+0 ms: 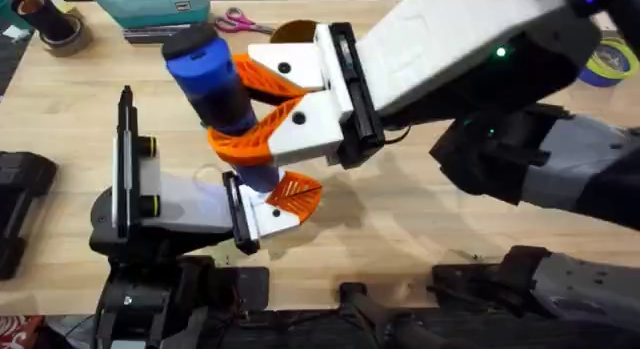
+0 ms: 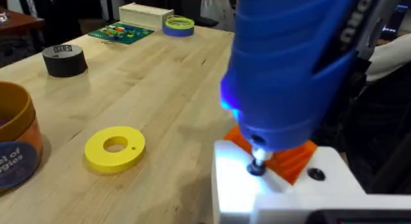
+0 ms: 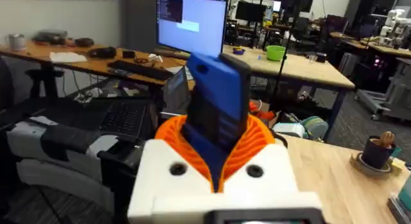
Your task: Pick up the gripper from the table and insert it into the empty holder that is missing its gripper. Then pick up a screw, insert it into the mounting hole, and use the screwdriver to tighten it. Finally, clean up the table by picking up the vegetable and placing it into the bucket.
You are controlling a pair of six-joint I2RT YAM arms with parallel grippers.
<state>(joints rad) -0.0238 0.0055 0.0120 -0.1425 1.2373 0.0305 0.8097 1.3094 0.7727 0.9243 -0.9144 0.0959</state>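
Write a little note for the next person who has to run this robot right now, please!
Right gripper: shut on the blue screwdriver, held upright.
Left gripper: held above the table, with an orange wedge already sitting in its white holder.
The screwdriver's tip is down on the screw in the holder, its light glowing.
Done: wedge seated, screw placed.
In progress: tightening the screw.
Left: put the screwdriver down, then find the green vegetable and drop it in the orange cup, which stands near the yellow disc.
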